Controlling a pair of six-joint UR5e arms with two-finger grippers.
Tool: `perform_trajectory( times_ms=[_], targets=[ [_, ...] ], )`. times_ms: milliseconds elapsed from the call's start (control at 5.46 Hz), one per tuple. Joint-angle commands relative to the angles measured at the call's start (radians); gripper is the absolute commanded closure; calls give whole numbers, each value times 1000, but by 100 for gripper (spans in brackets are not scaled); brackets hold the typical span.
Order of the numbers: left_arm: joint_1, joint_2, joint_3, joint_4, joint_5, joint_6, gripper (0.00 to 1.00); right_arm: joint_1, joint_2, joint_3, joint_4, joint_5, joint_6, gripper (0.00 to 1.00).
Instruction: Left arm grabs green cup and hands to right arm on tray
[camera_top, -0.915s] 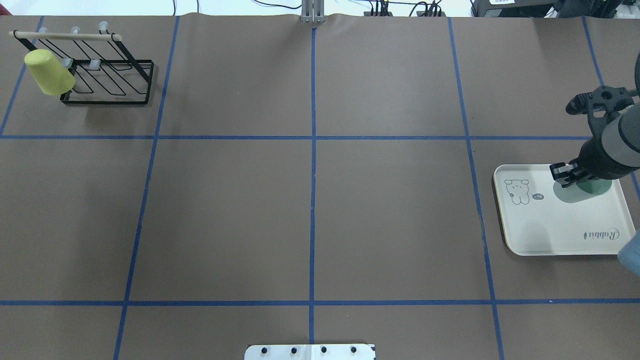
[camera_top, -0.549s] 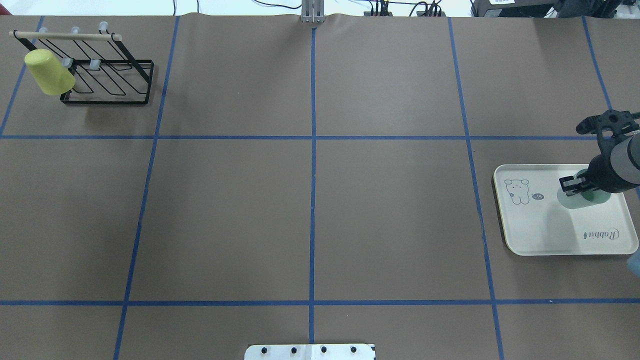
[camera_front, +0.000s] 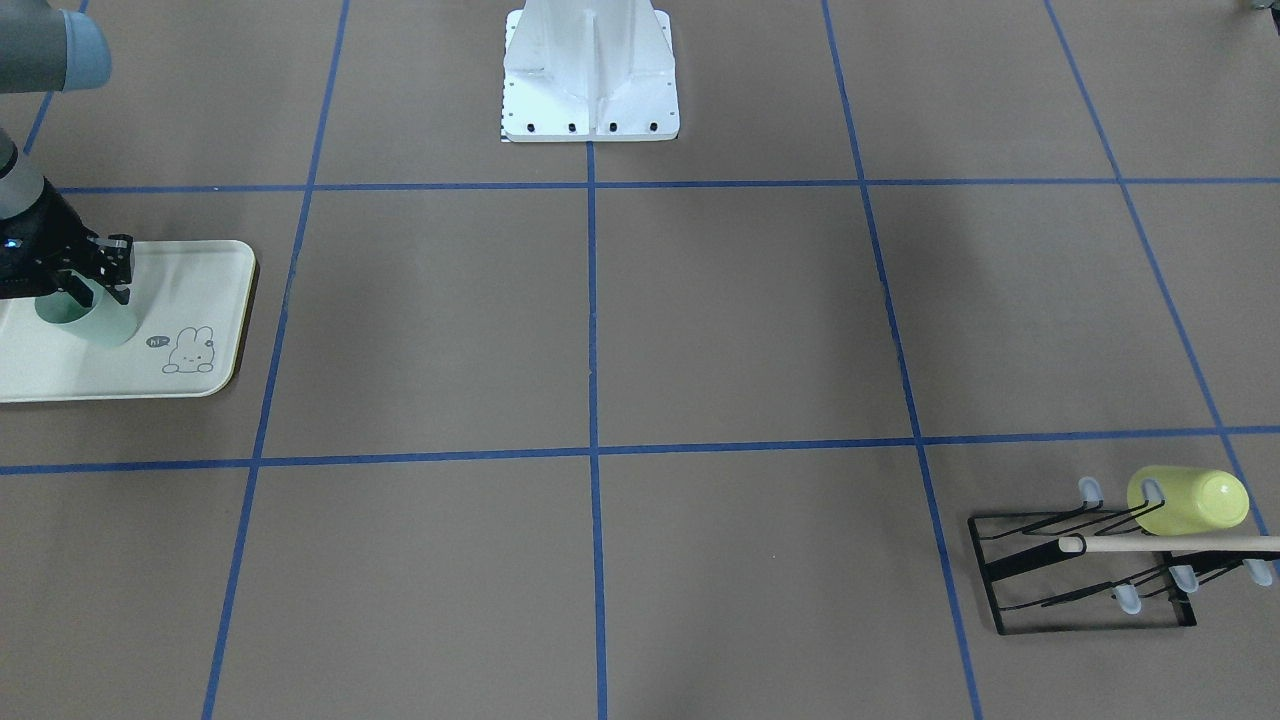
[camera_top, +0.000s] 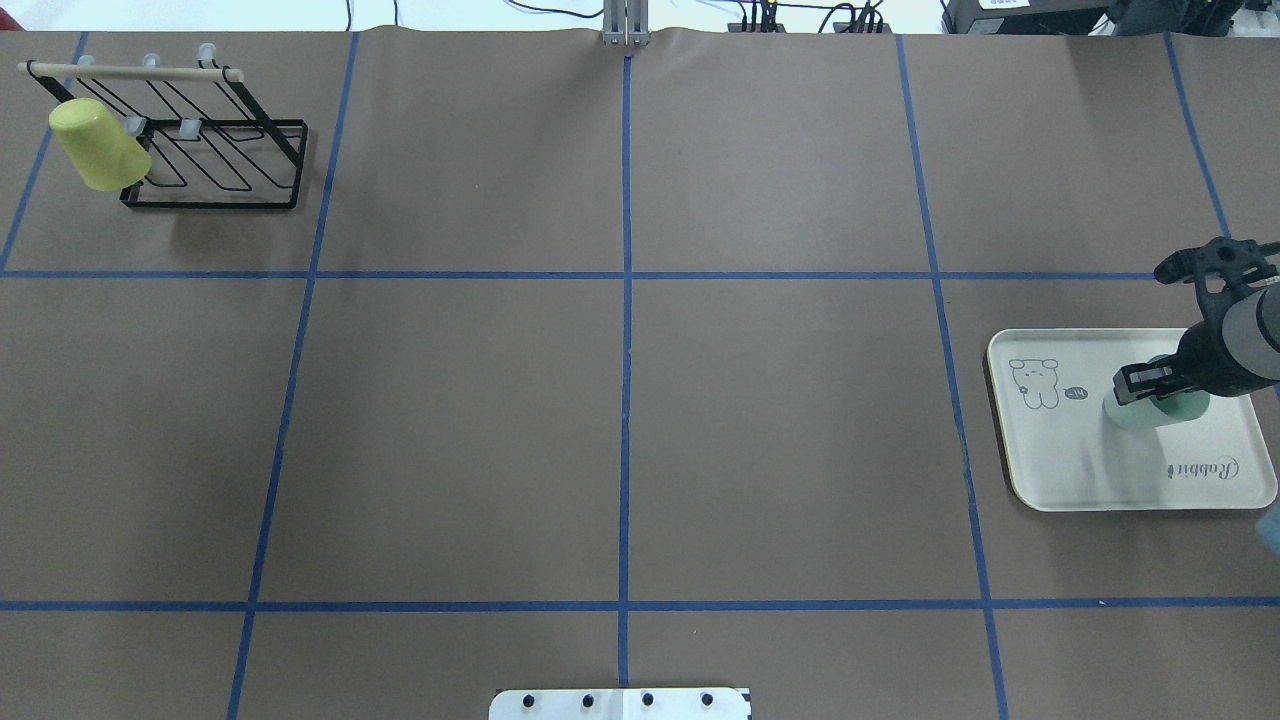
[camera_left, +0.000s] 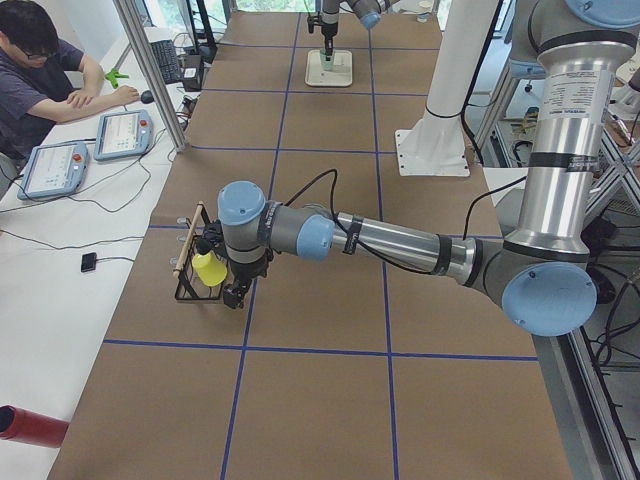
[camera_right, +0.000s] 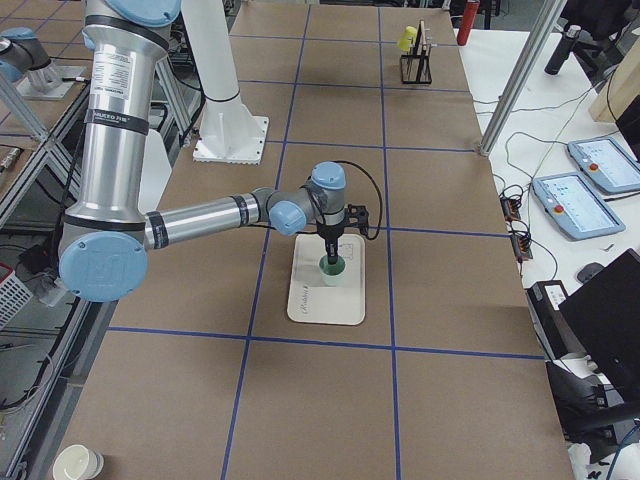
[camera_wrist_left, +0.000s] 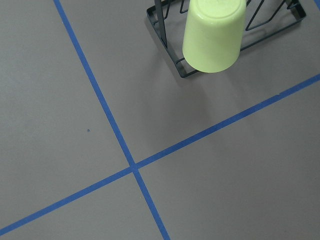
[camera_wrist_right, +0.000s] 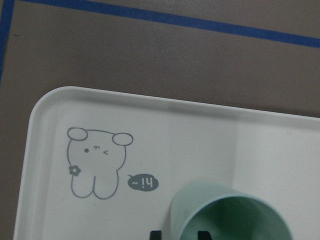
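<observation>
- While opening at its smooth rim, the right gripper releases the green cup, a tapered plastic tumbler.
- It stands mouth-up on the flat, round-cornered cream tray.
- Beside the black wire rack hangs the left gripper, wide open.

Bright even light, soft shadows, sharp focus
</observation>
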Motion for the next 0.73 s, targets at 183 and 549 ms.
perform_trajectory(
  times_ms=[183, 549],
  targets=[
    [-1, 38, -12, -18, 0, -5, 0, 140, 37, 104, -204, 93, -119, 0],
    [-49, 108, 8, -21, 5, -2, 0, 325, 113, 80, -428, 155, -465, 0]
  ],
)
